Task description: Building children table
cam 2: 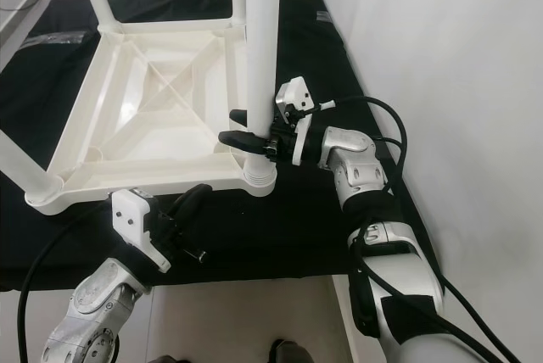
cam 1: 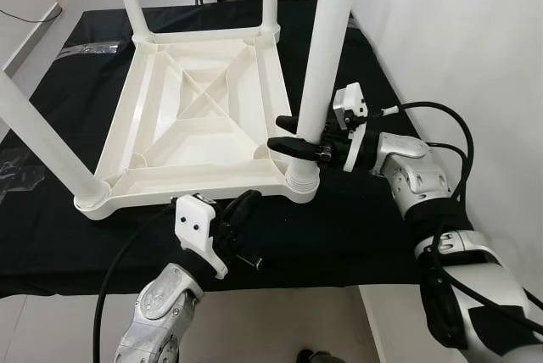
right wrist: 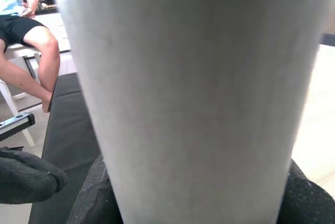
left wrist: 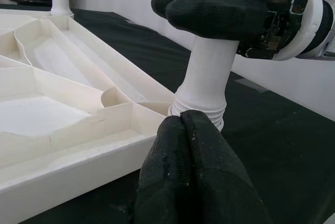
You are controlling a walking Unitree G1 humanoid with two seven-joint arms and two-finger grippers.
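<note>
The upturned white tabletop (cam 1: 199,117) lies on the black-covered table (cam 1: 356,227); the right gripper (cam 1: 293,146) clamps the near-right leg (cam 1: 327,49) above its threaded socket; the left gripper (cam 1: 243,207), fingers pressed together and empty, sits by the rim; uneven twisting could cross-thread the leg or shift the tabletop

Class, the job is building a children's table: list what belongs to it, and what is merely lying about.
Belongs to the job:
- upturned table top
- table leg, gripped by the right pincer
- left pincer, shut, near that corner

Lying about:
- black cloth
- clear plastic wrap
- seated person
</note>
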